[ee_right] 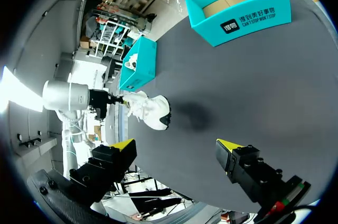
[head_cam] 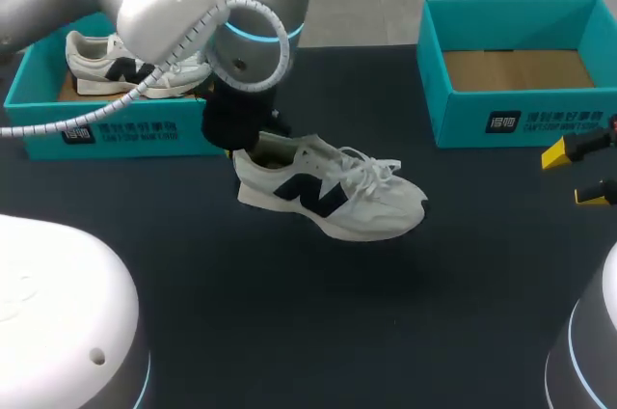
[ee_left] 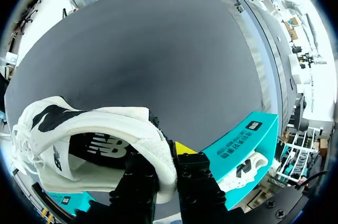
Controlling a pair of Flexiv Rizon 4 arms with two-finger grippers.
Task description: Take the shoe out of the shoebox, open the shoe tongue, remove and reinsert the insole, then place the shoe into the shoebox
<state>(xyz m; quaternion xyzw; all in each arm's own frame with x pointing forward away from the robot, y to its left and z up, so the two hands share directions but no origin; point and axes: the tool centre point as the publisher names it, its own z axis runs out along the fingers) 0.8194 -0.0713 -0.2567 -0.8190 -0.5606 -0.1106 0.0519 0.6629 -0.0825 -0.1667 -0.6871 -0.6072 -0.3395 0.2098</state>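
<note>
Pinching the padded heel collar of the white shoe (head_cam: 333,192) between its two fingers, the left hand (ee_left: 168,166) holds the sneaker clear of the bench (head_cam: 318,332), toe toward my right. One finger sits inside the opening and the other against the outside of the heel. I judge this grip leaves the laces (head_cam: 371,170) and the insole (ee_left: 100,150) free for the other arm to reach.

The shoe hangs between the two teal boxes with a soft shadow on the dark surface under it, so it is out of the left shoebox (head_cam: 116,134) and not set down. That box holds a second shoe (head_cam: 116,62) of the same kind. The right shoebox (head_cam: 521,120) shows only its brown cardboard floor. The right hand (head_cam: 576,175) sits near the bench's right edge, fingers spread wide with nothing between them, well apart from the shoe.

The sneaker looks like soft mesh and suede-like panels, with a dark side logo, a thick pale sole and loose white laces. The boxes are stiff card with straight walls, and the bench cover is matte and dark.
</note>
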